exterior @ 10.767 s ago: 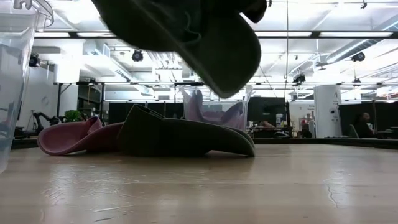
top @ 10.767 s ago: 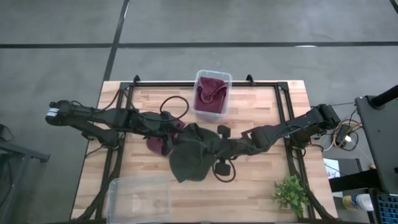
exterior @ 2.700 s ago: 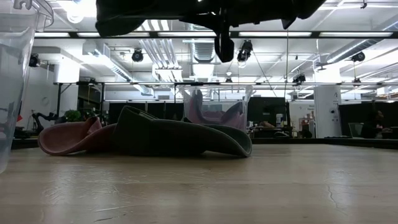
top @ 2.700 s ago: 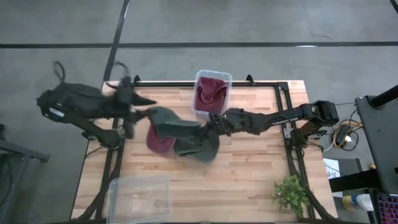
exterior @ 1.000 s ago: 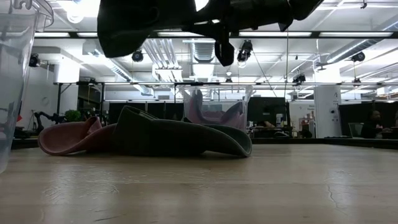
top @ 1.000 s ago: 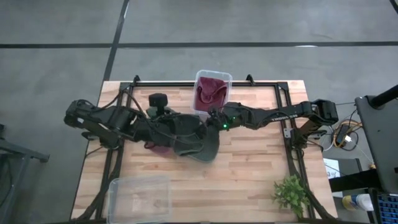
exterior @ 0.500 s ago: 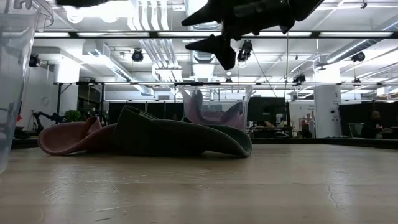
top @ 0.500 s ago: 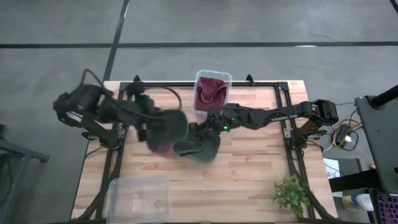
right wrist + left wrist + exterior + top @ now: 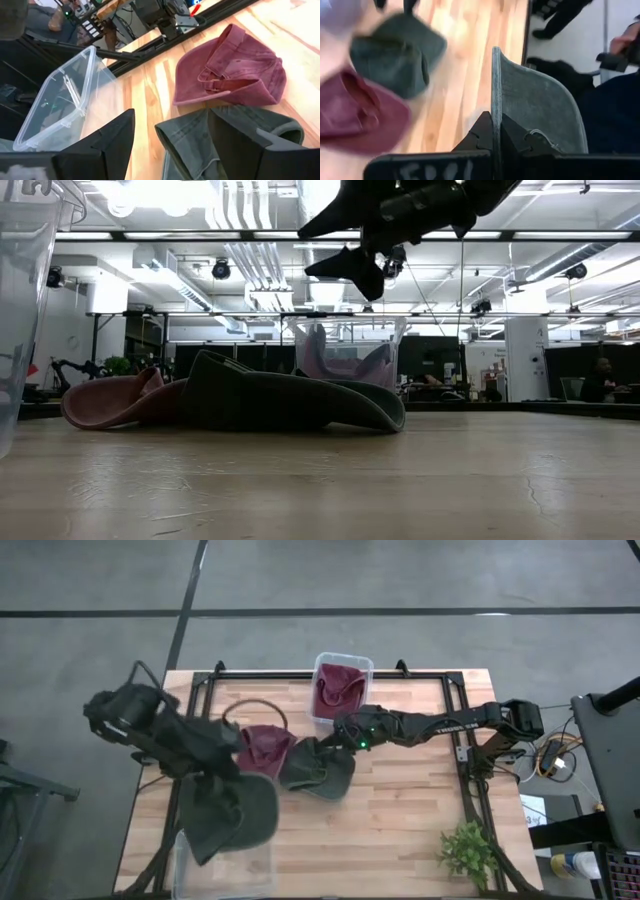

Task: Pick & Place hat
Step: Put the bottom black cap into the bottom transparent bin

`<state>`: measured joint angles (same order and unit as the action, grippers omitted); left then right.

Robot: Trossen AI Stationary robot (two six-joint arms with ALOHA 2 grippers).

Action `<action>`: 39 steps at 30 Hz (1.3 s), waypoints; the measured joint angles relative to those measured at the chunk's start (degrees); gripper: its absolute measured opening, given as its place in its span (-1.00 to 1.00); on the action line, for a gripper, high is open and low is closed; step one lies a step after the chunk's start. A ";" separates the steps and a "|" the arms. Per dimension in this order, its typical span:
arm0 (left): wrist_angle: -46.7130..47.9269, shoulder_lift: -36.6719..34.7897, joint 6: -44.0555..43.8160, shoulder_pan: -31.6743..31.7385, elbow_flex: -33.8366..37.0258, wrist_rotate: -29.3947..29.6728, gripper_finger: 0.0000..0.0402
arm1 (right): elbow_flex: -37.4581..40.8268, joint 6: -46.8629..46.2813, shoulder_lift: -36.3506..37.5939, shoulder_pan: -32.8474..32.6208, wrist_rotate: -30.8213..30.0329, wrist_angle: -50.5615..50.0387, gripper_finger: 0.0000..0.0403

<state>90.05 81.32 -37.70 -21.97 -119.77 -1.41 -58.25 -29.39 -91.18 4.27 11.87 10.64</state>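
My left gripper (image 9: 212, 780) is shut on a dark green hat (image 9: 228, 815), which it holds lifted over the far part of the clear bin (image 9: 230, 875) at the table's near left. A maroon hat (image 9: 265, 747) and a second dark green hat (image 9: 318, 768) lie flat on the table's middle, side by side. My right gripper (image 9: 332, 733) hovers open above the second green hat (image 9: 200, 145), touching nothing. It shows high over the table in the low view (image 9: 345, 245). My left gripper pinches the green hat's brim (image 9: 494, 107) at its edge between its two fingers. The brim shows edge-on in the left wrist view, running straight away from the fingertips (image 9: 485, 127). The hat is lifted clear of the table and the bin.
A clear bin (image 9: 341, 688) at the table's far middle holds another maroon hat. A small green plant (image 9: 468, 852) stands at the near right corner. Bare wood lies between the hats and the near right edge.
My right gripper has opened and let go of the green hat that it held above the table's middle. My left gripper has swung that hat toward the near left, over the clear bin. The two hats on the table have stayed put.
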 joint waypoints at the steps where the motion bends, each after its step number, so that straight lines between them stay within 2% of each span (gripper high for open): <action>1: -0.14 0.00 -1.42 -0.81 1.55 -0.05 -0.97 | 0.01 0.00 0.00 0.00 0.02 -0.28 0.19; 8: -1.27 0.07 -9.91 -6.82 14.38 -5.53 -0.97 | 0.20 0.02 0.00 -0.17 0.06 -1.24 0.17; 12: -7.74 0.07 -11.94 -8.34 20.91 -9.77 -0.97 | 0.29 0.02 0.00 -0.42 0.18 -1.29 0.19; 14: -11.63 0.07 -11.56 -8.48 23.39 -10.09 -0.97 | 0.29 0.02 0.00 -0.39 0.18 -1.29 0.19; 18: -14.61 0.07 -9.39 -8.46 27.17 -7.57 -0.97 | 0.29 -0.17 0.00 -0.41 0.18 -1.35 0.17; 22: -17.24 0.03 -10.38 -8.46 30.00 -7.53 -0.97 | 0.29 -0.17 0.00 -0.93 0.18 -1.47 0.15; 26: -21.92 -0.13 -12.22 -8.46 33.17 -11.72 -0.93 | 0.29 -0.15 0.00 -1.04 0.18 -1.45 0.15; 34: -23.94 -0.22 -12.77 -8.40 38.69 -12.20 -0.97 | 0.29 0.04 0.00 -1.05 0.18 -1.43 0.15; 39: -24.91 -0.22 -13.55 -8.37 40.56 -12.89 -0.90 | 0.29 0.04 0.00 -1.40 0.16 -1.45 0.16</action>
<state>65.14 81.10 -51.24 -30.34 -79.21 -14.29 -57.95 -29.34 -91.18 2.87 12.03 9.19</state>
